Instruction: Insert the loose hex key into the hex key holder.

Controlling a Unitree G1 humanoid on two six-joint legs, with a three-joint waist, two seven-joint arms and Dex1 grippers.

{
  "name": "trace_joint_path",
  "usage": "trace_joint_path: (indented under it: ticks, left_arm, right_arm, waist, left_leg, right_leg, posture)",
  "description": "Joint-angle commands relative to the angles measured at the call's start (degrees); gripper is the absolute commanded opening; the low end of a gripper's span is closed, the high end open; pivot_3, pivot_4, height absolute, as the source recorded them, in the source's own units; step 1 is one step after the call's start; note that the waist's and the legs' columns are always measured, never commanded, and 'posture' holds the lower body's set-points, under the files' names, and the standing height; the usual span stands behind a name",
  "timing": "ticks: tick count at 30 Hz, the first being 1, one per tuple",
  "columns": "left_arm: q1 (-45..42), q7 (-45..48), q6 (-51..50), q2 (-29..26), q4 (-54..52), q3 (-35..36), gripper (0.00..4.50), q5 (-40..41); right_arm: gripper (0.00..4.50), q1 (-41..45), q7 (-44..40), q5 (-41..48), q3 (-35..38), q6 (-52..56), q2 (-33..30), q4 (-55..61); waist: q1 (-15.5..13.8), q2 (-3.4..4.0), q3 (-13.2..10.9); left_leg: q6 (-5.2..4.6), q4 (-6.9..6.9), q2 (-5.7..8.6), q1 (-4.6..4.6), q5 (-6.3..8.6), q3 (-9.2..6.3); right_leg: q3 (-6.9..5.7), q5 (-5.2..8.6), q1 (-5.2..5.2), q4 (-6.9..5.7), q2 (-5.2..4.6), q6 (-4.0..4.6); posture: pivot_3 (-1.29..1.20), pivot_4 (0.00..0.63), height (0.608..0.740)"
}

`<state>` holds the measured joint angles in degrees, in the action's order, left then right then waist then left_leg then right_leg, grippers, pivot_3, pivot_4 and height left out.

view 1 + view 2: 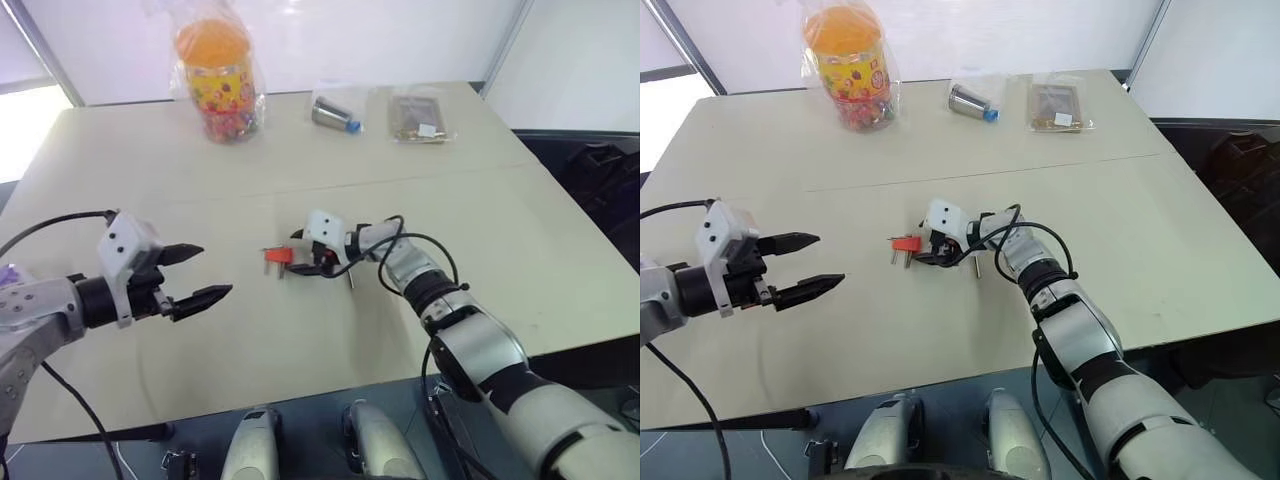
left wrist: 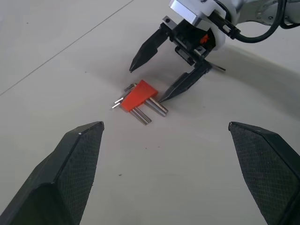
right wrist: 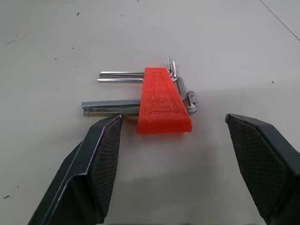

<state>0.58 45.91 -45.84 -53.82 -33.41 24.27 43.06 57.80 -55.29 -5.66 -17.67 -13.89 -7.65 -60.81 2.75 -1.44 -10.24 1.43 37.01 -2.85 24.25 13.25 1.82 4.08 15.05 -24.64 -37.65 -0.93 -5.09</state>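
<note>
Bright even light, soft shadows, sharp

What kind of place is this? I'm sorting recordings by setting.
Probably a lab or test area, not a home: a plain beige table against white partition panels, with bagged sample items lined along its far edge, such as a candy jar, and a red hex key holder.

**A bare test room for robot trials**

A plain beige counter [image 1: 150, 150] is standing against white partition panels [image 1: 330, 40]. Bagged sample items are lying along the top of the frame: a candy jar [image 1: 218, 75], a metal part [image 1: 335, 113], a flat packet [image 1: 418, 118].
</note>
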Motion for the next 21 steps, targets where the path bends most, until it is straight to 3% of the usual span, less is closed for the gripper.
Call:
trace_joint_path:
  ticks: [1,8,11,15,21]
  left_arm:
    - [0.34,-0.47,0.06,-0.69,-2.08,2.64,4.45,0.63]
    - [0.79,-1.38,0.13,-0.48,-2.65,2.89,4.45,0.57]
    - [0.73,-1.75,0.27,-0.43,-2.69,2.84,4.5,0.35]
    - [0.52,-2.42,0.32,-0.45,-2.85,3.01,4.5,0.2]
    - [0.54,-3.35,0.78,0.15,-2.38,3.46,4.5,0.12]
  right_arm:
    - [3.65,1.86,0.5,-0.87,0.68,-0.85,0.91,-1.24]
    - [3.65,2.25,1.53,-1.77,1.36,-0.76,2.0,-4.23]
    - [2.79,2.49,2.19,-2.33,1.46,-1.24,2.39,-5.38]
    - [1.02,2.93,2.73,-2.94,1.48,-1.51,2.9,-6.85]
    - [1.01,2.89,7.57,-7.54,-0.78,-8.14,1.02,-4.76]
  waist:
    - [0.06,0.0,0.0]
    - [0.29,0.0,0.0]
    - [0.67,0.0,0.0]
    - [1.06,0.0,0.0]
    - [1.15,0.0,0.0]
  left_leg:
    - [0.0,0.0,0.0,0.0,0.0,0.0]
    - [0.0,-0.02,0.0,-0.09,0.0,-0.01]
    - [0.0,-0.03,0.0,-0.16,0.0,-0.01]
    - [0.02,-0.02,0.0,-0.2,-0.01,-0.02]
    - [0.04,-0.02,0.01,-0.24,-0.02,-0.03]
  right_leg:
    - [0.0,0.0,0.0,0.0,0.0,0.0]
    - [0.0,0.0,0.04,-0.02,0.0,0.01]
    - [0.0,0.0,0.09,-0.05,0.0,0.01]
    - [0.0,0.01,0.1,-0.15,0.0,0.01]
    - [0.0,0.01,0.11,-0.22,-0.01,0.03]
  posture:
    - [0.0,0.15,0.74]
    - [0.0,0.15,0.74]
    - [0.0,0.15,0.74]
    - [0.0,0.15,0.74]
    - [0.0,0.15,0.74]
